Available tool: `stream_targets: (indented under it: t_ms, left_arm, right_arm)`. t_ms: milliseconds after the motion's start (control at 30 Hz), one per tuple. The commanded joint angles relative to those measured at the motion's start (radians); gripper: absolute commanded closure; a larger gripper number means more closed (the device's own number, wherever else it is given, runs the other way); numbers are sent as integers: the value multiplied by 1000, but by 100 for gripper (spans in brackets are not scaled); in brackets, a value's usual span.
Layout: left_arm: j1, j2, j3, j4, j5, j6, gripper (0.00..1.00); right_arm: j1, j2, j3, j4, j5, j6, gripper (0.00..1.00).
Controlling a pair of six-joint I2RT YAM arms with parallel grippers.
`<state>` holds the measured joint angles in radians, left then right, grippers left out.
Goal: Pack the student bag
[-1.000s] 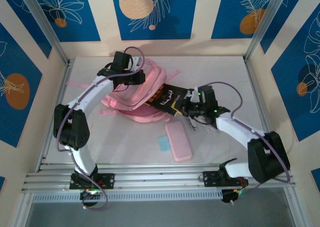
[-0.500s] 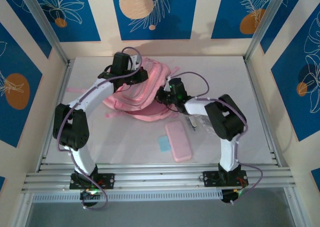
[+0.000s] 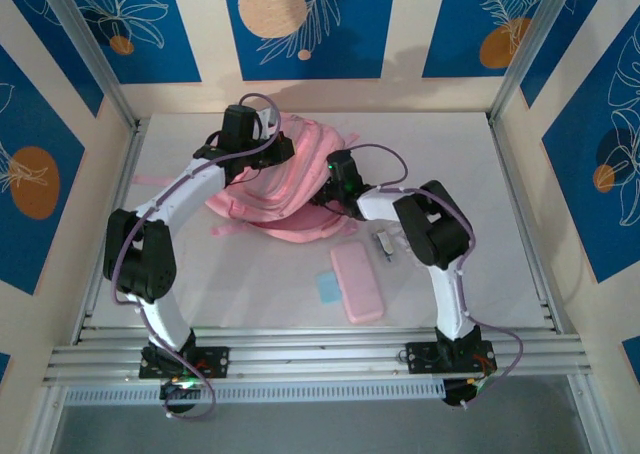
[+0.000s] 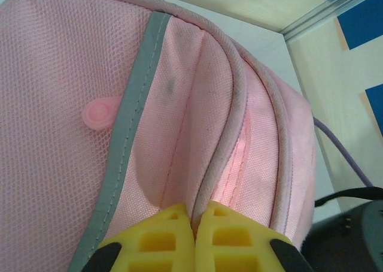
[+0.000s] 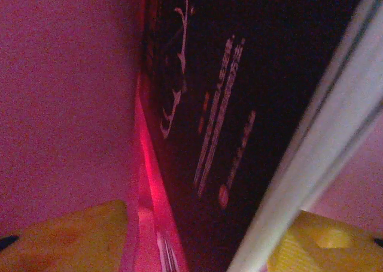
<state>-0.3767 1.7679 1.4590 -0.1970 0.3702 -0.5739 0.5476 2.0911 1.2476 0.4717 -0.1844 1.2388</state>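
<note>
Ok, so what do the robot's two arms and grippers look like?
Both the left arm and right arm are white tubular links joined by bulky black joint housings, with thin purple cables looping alongside. The left gripper and right gripper each have yellow moulded plastic fingers with rectangular recesses. A green light glows on the right wrist.
</note>
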Motion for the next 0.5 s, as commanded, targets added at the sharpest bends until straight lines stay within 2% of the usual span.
stream_targets:
  t_ms: [0,200,400,467]
  left_arm:
    - [4,-49,6,98,-24,10,100]
    - [4,-24,8,106,-54,7,100]
    - [-4,-5,-18,130,-64,-20,100]
    - [-14,-2,-19,112,-68,-23,100]
  right_arm:
    - [-31,-145,-37,-145,-11,18,34]
    - [-91,-308,-142,-264,-87,-17,31]
    - [-146,-493,-204,-540,-89,-177,29]
    - [-162,-564,-234,-635,-51,-240,28]
